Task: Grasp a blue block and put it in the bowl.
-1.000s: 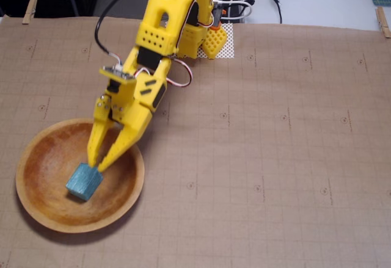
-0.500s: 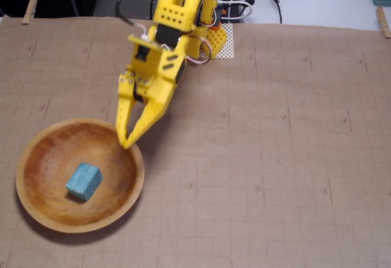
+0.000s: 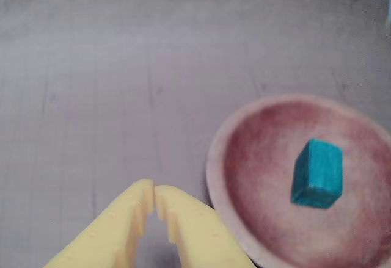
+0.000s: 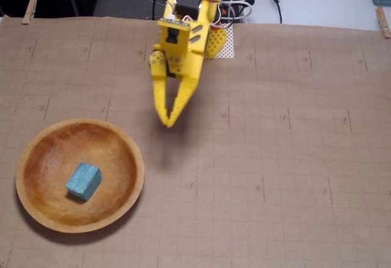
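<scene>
Nearest the wrist camera, the yellow gripper [image 3: 153, 190] shows its jaws together and empty, while the blue block [image 3: 316, 173] lies at about three o'clock from them, resting inside the bowl [image 3: 244, 127].

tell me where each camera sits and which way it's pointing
Wrist view: rides on the arm, looking down along the shut yellow gripper at the paper mat; fingertips enter from the bottom edge.
Fixed view: stands high above the table, looking down at the mat; the yellow arm and gripper reach in from the top.
Shared: both show the blue block lying inside the bowl, beside the gripper.
</scene>
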